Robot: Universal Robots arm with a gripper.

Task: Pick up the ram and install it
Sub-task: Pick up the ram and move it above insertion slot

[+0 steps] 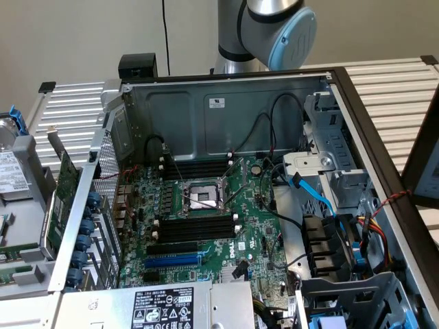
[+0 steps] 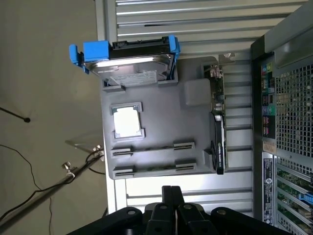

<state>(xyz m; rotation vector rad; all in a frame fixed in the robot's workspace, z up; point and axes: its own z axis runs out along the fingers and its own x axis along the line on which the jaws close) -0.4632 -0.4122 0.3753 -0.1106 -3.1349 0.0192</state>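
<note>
Behind the open case (image 1: 185,116), the arm (image 1: 274,27) stood at the rear wall, while the long black slots (image 1: 195,226) on the board (image 1: 212,277) lay bare, with no stick seated. By that showing, the pick-up step was in hand and installing had not begun.

From the wrist view, the gripper (image 2: 172,190) hung with fingers pressed together, holding nothing, above a grey tray (image 2: 161,117) on the slatted tabletop (image 2: 195,19). The ram (image 2: 152,148) appeared to stand on edge between grey clips at the tray's end nearest the gripper. It showed as a thin line, its label and chips not to be made out. A grasp would call for parted fingers lined along that narrow edge.
</note>
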